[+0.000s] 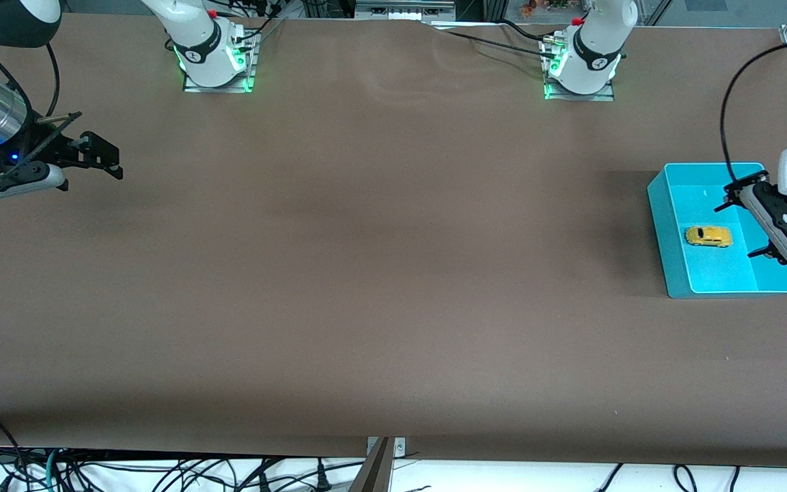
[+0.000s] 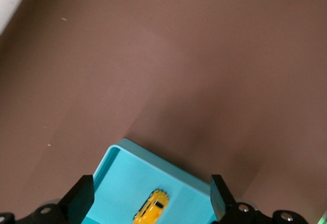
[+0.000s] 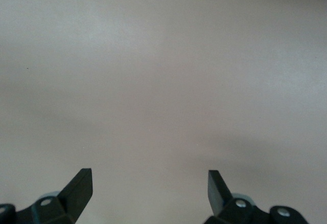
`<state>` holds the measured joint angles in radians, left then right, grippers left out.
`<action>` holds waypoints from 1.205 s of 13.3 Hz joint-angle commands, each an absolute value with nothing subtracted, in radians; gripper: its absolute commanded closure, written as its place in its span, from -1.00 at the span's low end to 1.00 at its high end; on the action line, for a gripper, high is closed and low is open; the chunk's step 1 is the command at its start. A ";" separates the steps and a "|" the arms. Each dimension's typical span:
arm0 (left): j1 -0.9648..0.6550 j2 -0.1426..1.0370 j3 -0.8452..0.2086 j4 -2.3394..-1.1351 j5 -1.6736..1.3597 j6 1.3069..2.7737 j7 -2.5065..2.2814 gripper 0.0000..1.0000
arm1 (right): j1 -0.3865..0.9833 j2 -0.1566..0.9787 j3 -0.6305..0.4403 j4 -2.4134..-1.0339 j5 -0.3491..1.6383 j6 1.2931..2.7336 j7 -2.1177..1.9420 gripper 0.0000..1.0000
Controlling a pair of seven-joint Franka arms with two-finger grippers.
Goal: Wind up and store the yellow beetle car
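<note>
The yellow beetle car (image 1: 708,236) lies on its wheels inside the turquoise bin (image 1: 662,225) at the left arm's end of the table. My left gripper (image 1: 739,229) hangs open and empty over the bin, beside the car. In the left wrist view the car (image 2: 152,208) sits on the bin's floor (image 2: 127,175), between the spread fingers of my left gripper (image 2: 150,184) and below them. My right gripper (image 1: 98,147) is open and empty over bare table at the right arm's end; the right wrist view shows my right gripper (image 3: 149,179) over brown table only.
The brown table (image 1: 380,273) stretches between the two grippers. The arm bases (image 1: 216,58) (image 1: 581,65) stand along the table's edge farthest from the front camera. Cables hang below the table's near edge (image 1: 161,475).
</note>
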<state>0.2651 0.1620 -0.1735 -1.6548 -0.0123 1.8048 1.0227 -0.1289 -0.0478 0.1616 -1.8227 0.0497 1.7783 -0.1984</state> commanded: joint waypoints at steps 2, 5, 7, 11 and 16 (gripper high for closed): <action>0.172 0.140 -0.163 -1.609 -0.026 1.766 0.650 -1.00 | -0.129 -0.040 0.166 -1.796 0.038 1.755 -0.204 -1.00; 0.106 0.123 -0.163 -1.566 -0.017 1.702 0.325 -1.00 | -0.129 -0.040 0.166 -1.796 0.038 1.755 -0.204 -1.00; 0.089 0.123 -0.164 -1.543 -0.023 1.622 0.024 -1.00 | -0.129 -0.038 0.166 -1.796 0.038 1.755 -0.204 -1.00; 0.078 0.112 -0.149 -1.470 -0.017 1.551 -0.043 -1.00 | -0.129 -0.040 0.166 -1.796 0.038 1.755 -0.204 -1.00; 0.052 0.107 -0.095 -1.473 -0.028 1.508 -0.044 -1.00 | -0.129 -0.040 0.167 -1.796 0.038 1.755 -0.204 -1.00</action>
